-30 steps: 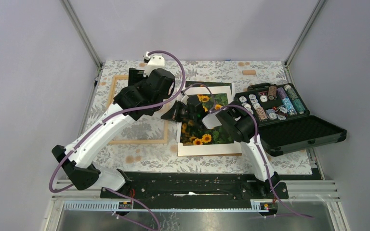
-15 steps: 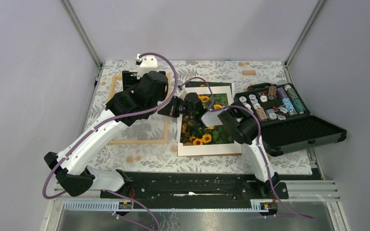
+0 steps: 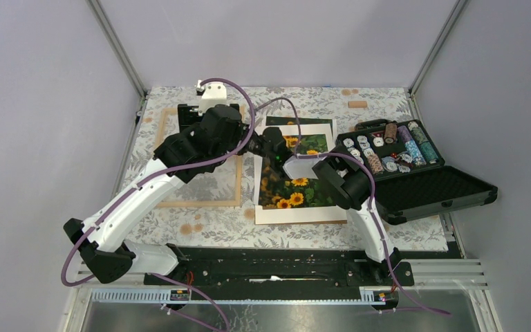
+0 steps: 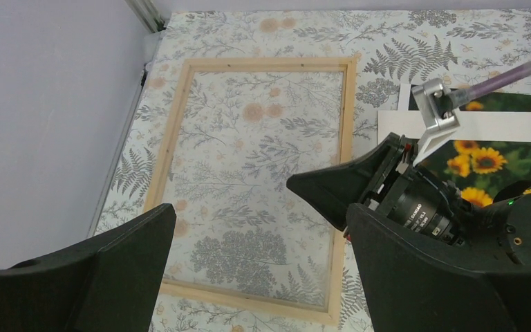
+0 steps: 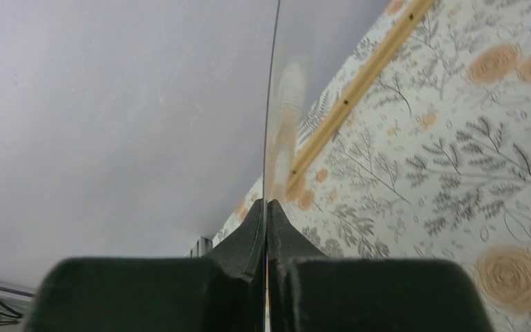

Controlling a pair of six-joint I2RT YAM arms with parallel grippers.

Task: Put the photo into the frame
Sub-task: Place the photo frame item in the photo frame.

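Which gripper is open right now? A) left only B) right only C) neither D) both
A: in the left wrist view the left gripper has its fingers spread wide above the frame, while the right gripper is pinched shut on a thin sheet seen edge-on.

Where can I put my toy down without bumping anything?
Bare: the near strip of cloth between the frame, the white mat and the arms' rail. Crowded: the left hand and right hand meet at the photo's left edge; the open case fills the right.
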